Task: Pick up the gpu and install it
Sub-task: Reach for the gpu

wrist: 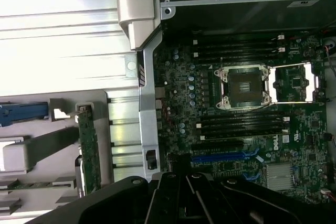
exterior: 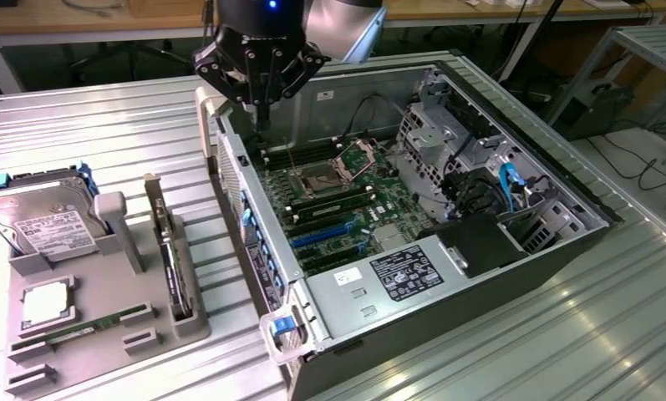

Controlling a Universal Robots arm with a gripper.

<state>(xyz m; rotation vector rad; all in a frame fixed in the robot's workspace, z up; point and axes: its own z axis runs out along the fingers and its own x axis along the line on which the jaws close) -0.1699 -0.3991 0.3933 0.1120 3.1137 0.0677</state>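
Looking at the exterior view, you see the pincer (exterior: 262,117) closed on nothing, hanging above the open computer case (exterior: 500,301) near its wall on the exterior view's left, while the gpu (exterior: 172,251) stands on edge in the gray holder (exterior: 99,351) on the counter (exterior: 109,125), well apart from it. In the wrist view, the gpu (wrist: 89,150) stands upright in that holder beside the case, and the shut pincer (wrist: 181,182) hangs over the motherboard (wrist: 236,129).

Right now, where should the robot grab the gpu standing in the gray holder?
Probably grip the gpu by its upper edge, from straight above. It stands on edge in the gray holder, so only that thin top is free.
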